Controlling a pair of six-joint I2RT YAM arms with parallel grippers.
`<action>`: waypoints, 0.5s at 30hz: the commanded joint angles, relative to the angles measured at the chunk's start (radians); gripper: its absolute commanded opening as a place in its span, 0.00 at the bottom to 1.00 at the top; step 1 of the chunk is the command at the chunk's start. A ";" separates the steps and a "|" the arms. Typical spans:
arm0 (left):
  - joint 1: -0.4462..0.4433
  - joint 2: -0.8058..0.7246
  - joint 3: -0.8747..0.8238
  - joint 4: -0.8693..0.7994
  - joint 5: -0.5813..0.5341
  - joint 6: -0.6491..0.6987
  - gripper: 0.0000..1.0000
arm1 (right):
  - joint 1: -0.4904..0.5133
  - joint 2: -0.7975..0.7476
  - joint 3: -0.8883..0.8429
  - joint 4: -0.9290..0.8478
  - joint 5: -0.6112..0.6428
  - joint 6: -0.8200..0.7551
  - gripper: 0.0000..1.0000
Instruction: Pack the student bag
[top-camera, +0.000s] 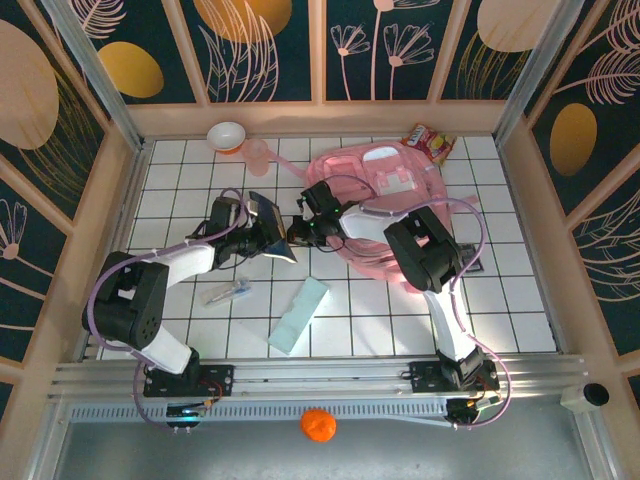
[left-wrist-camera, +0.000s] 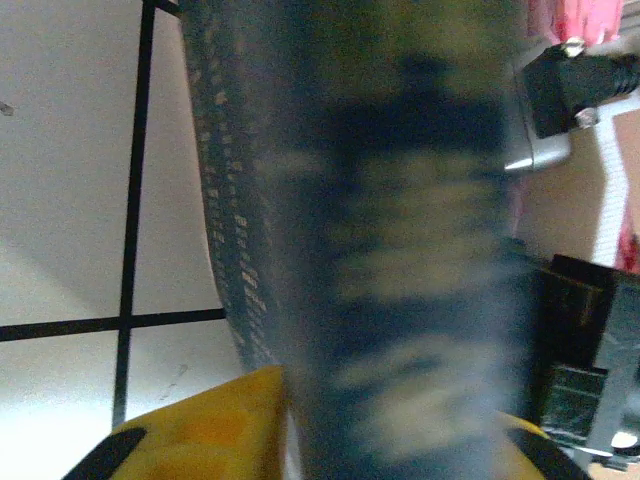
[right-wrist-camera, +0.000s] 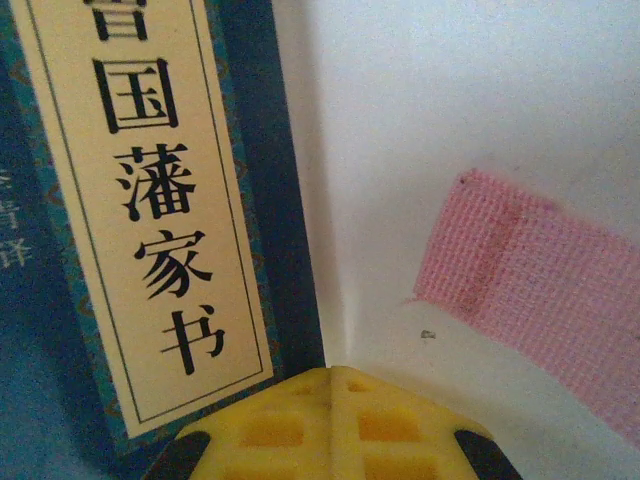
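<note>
Two arms meet over a blue book (top-camera: 266, 222) at mid-table, just left of the student bag (top-camera: 350, 165), which lies slumped just right of the middle of the white tiles. The left gripper (top-camera: 258, 238) pinches the book, its cover tilted up off the table, apparently ready to carry it to the bag. The right gripper (top-camera: 298, 233), fingers pressed together on nothing, sits close beside the book's titled face, likely steadying it. A pink strap (right-wrist-camera: 540, 290) lies flat on the tile nearby. A bowl (top-camera: 227, 134), a cup (top-camera: 257, 153), a snack packet (top-camera: 428, 143) and a pale blue case (top-camera: 300, 315) wait unpacked.
</note>
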 joint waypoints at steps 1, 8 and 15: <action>-0.006 -0.004 0.033 -0.092 -0.078 0.070 0.18 | 0.017 -0.011 -0.022 -0.017 -0.017 0.007 0.00; -0.007 -0.064 0.050 -0.170 -0.177 0.151 0.00 | 0.000 -0.153 -0.072 0.010 0.023 0.009 0.19; -0.006 -0.206 0.021 0.041 -0.008 0.222 0.00 | -0.020 -0.447 -0.184 0.077 0.129 -0.034 0.38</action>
